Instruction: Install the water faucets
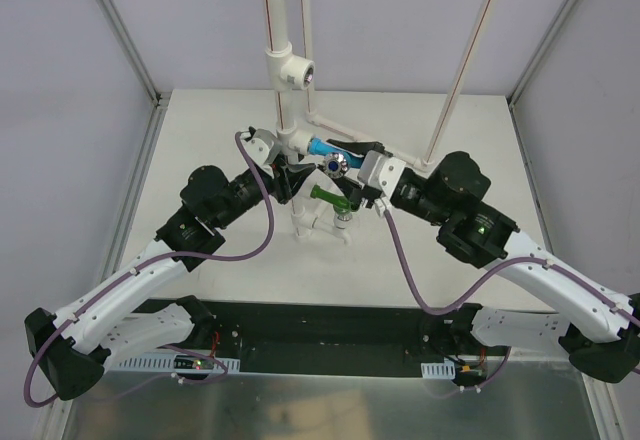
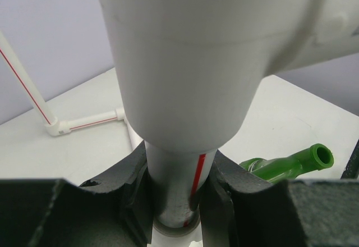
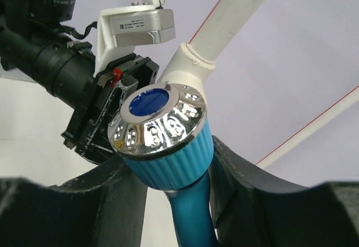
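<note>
The light blue faucet (image 1: 322, 147) with the shiny silver round top (image 3: 160, 120) sticks out sideways from the white pipe stand (image 1: 285, 110), at a tee socket (image 3: 188, 67). My right gripper (image 3: 174, 202) is shut on its ribbed blue knob, one finger on each side. The dark green faucet (image 1: 328, 197) sits lower on the same stand, with its open spout (image 2: 320, 157) showing in the left wrist view. My left gripper (image 2: 176, 199) is shut on the red-striped upright pipe (image 2: 179, 174) just under a big white tee (image 2: 190, 62).
A thin red-striped pipe (image 1: 470, 55) leans up at the right. A low pipe with an elbow (image 2: 59, 128) lies on the white table at the back. Metal frame posts (image 1: 125, 35) stand at the corners. My left wrist (image 3: 84, 73) is close behind the blue faucet.
</note>
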